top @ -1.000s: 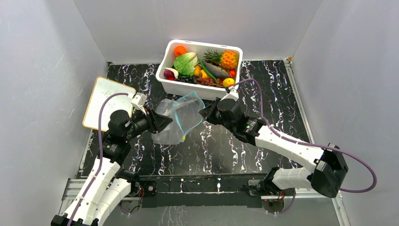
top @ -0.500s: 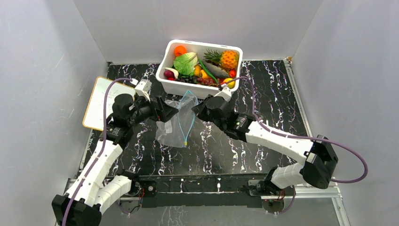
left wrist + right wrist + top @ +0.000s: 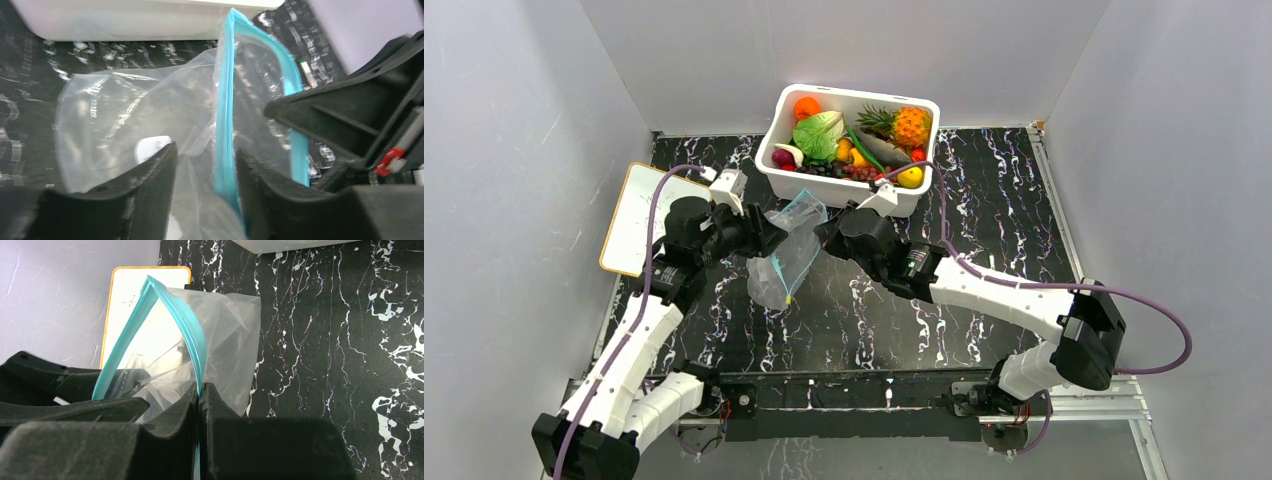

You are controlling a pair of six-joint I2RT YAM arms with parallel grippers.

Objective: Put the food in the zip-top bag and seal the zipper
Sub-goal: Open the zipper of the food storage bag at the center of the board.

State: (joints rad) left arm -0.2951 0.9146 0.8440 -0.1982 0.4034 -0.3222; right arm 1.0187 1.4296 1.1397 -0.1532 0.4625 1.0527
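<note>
The clear zip-top bag [image 3: 782,250] hangs between my two grippers, just in front of the tub. My right gripper [image 3: 824,234] is shut on one side of the teal zipper [image 3: 187,325], the strip pinched between its jaws [image 3: 200,392]. My left gripper [image 3: 205,165] is open, and the other teal zipper edge [image 3: 224,125] and some bag film [image 3: 115,110] pass between its fingers, which are not clamped on them. The bag's mouth stands as an open loop. The food, a pineapple [image 3: 911,126] among it, lies in the tub; none shows in the bag.
The white tub [image 3: 769,172] stands at the back of the black marbled table, right behind the bag. A white board with an orange rim [image 3: 632,215] lies at the left wall, also seen in the right wrist view [image 3: 135,295]. Grey walls close in three sides.
My left gripper went from partly open to wider open and stayed at the bag's mouth. My left gripper shifted toward the tub, my right gripper and the bag shifted left, and the mouth narrowed.
</note>
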